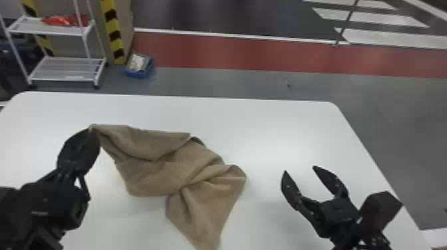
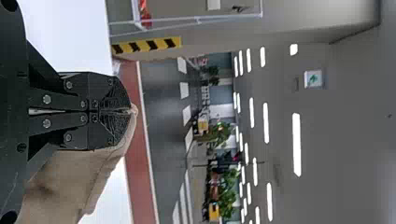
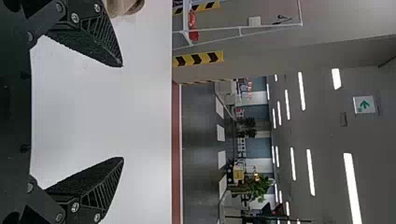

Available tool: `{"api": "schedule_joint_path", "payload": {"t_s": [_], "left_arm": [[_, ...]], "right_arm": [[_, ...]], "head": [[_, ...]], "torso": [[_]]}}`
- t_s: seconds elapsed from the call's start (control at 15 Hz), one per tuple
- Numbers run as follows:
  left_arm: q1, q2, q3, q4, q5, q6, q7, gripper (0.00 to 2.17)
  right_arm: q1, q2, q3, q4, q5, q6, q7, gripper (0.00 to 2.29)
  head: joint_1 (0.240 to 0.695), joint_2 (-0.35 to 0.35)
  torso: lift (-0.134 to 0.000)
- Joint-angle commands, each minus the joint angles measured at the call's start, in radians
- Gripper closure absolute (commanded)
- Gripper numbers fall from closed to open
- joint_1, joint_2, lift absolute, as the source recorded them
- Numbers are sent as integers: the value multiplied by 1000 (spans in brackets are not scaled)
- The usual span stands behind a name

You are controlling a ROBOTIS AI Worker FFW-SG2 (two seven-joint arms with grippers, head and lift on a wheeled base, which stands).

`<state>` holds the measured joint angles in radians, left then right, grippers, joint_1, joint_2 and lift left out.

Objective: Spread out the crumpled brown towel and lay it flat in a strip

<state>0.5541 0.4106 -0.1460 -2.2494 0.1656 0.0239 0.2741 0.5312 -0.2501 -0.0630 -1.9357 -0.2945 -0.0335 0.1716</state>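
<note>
Ben: Where is the brown towel (image 1: 173, 173)?

Mia: It is on the white table (image 1: 272, 129), to the left of the middle. Call the towel the middle of a clock, with twelve at the far side of the table.

Ben: How does it look?

Mia: All bunched up and bendy. A big fold flops over near eleven o'clock. The cloth is pinched and twisted around its middle, and deep creases run out from there. One bumpy corner points to three, and a long tail reaches to five. It is not a flat strip.

Ben: What is at ten o'clock?

Mia: The left gripper (image 1: 91, 129). Its two black fingers are squeezed together on a corner of the towel. The left wrist view shows the cloth hanging down from their tips.

Ben: And the other one?

Mia: The right gripper (image 1: 300, 169) is at three o'clock, a little way from the towel. Its fingers are spread wide, with a gap between them, and they hold nothing.

Ben: What stands in the way?

Mia: The towel's own folds lie on top of each other and hide parts of it. The left gripper covers the tip of the corner it pinches.

Ben: What is past the table?

Mia: A blue box (image 1: 139, 72) is on the floor at eleven o'clock. A white cart (image 1: 63, 79) with red stuff (image 1: 65, 20) on its top shelf is between ten and eleven. A red band (image 1: 266, 53) crosses the floor from twelve to two.
</note>
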Motion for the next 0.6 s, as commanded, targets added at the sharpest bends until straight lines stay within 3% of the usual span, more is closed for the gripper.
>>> {"api": "schedule_joint_path", "payload": {"t_s": [0.0,0.27,0.53], "left_arm": [[-6,4,108,-32,61,0,-9,1382],[-2,-4,134,-19,89,43,-13,1382],[-13,-9,131,17,87,43,-23,1382]], "right_arm": [[-2,0,29,-2,12,21,12,184],[-19,-3,75,-17,24,60,17,184],[-4,-8,117,-85,34,159,51,184]], "head": [[695,-77],[695,36],[695,97]], "torso": [[-124],[-124],[-124]]}}
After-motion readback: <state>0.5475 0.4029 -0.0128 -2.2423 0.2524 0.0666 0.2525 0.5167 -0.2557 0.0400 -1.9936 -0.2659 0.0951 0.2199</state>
